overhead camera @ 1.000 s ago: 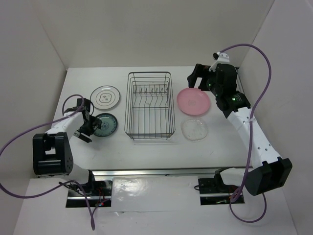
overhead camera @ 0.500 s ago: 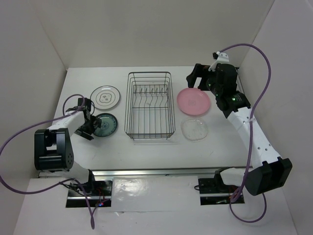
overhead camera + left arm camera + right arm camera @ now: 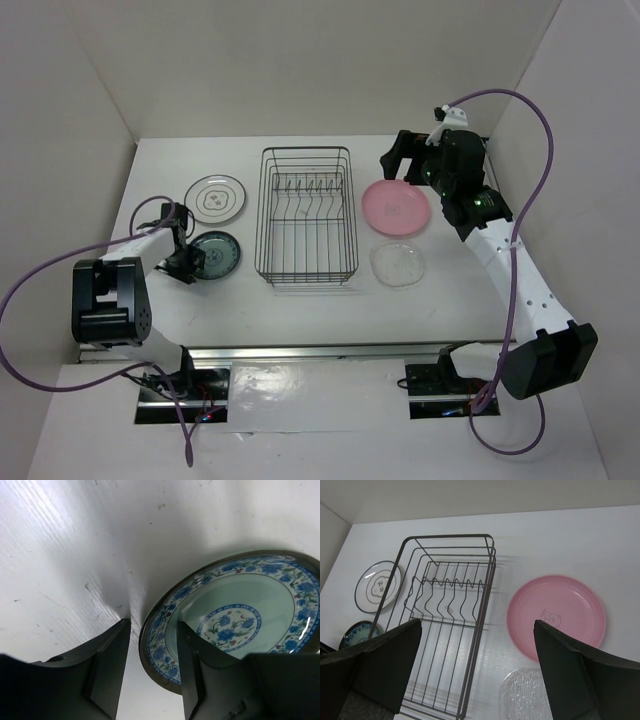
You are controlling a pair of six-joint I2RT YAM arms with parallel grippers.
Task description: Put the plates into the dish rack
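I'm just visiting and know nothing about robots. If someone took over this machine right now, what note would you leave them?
Left claw: open, fingers straddling the left rim of the teal plate, not closed on it.
Right claw: open, empty, raised near the far edge of the pink plate.
Things: white plate and teal plate lie flat on the table left of the dish rack; pink plate and glass plate lie right of it.
Done: nothing; the rack holds no plates.
Left: grip and load all four plates.
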